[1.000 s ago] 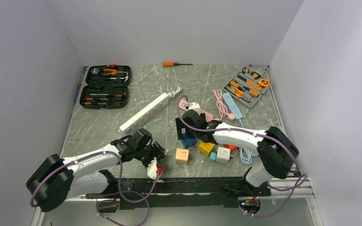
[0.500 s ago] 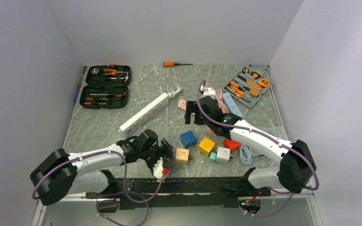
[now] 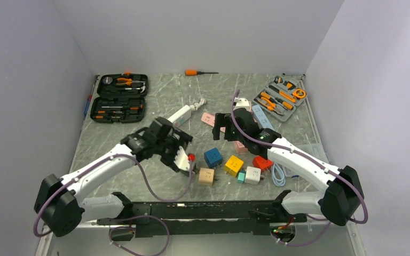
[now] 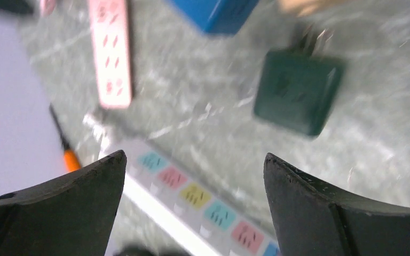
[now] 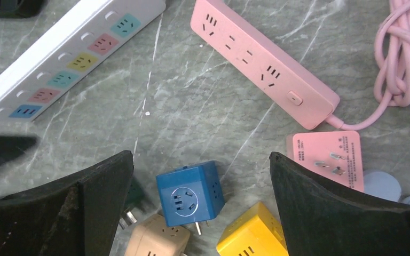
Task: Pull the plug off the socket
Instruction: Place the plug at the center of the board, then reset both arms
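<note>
My left gripper [image 3: 183, 140] [image 4: 195, 157] is open and empty, held above the white power strip [image 4: 192, 198] with its coloured sockets. A loose dark green plug [image 4: 298, 92] lies beyond it, prongs showing. My right gripper [image 3: 222, 133] [image 5: 201, 156] is open and empty above the blue cube socket [image 5: 190, 194] [image 3: 213, 157], not touching it. The green plug [image 5: 133, 196] peeks out beside my right gripper's left finger. I see no plug seated in any socket.
Tan [image 3: 206, 176], yellow [image 3: 234, 165], red [image 3: 260, 162] and white [image 3: 253, 175] cubes cluster by the blue one. A pink strip [image 5: 261, 69] and pink adapter [image 5: 328, 157] lie behind. Tool cases sit at the back left [image 3: 118, 98] and back right [image 3: 280, 98].
My left gripper rose from the front edge and moved back over the white strip. My right gripper left the blue cube and drew back and up; the cube stayed on the table.
</note>
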Robot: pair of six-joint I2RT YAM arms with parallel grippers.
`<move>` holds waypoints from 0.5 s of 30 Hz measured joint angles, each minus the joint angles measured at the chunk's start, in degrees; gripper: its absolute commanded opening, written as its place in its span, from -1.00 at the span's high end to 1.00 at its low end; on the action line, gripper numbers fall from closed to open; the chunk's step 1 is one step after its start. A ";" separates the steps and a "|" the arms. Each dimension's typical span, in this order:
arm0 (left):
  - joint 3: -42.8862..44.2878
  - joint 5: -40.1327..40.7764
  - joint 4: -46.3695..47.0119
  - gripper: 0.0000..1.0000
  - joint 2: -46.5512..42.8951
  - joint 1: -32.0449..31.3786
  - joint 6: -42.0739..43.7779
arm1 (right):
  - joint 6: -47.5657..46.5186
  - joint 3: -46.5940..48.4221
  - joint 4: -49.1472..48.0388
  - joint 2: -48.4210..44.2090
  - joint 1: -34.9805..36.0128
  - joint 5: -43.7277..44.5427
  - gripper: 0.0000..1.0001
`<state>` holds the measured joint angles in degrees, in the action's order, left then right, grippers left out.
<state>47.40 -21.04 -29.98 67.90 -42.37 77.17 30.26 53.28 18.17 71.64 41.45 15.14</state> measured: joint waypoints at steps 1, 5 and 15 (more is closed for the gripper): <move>1.20 0.15 -0.90 -0.99 -0.79 2.23 0.04 | -0.13 0.02 0.13 -0.44 -0.11 0.00 -1.00; 5.05 3.93 -6.58 -0.99 -4.35 9.68 -3.10 | -0.81 0.22 1.14 -1.57 -1.97 -0.44 -1.00; 37.31 12.13 -23.41 -0.99 11.56 28.55 -31.28 | 0.26 1.51 2.71 -3.52 -22.14 -8.59 -0.99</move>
<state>84.71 -8.91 -53.39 79.46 -13.82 45.89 30.52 54.78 20.88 68.12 19.31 6.55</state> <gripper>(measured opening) 0.994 0.994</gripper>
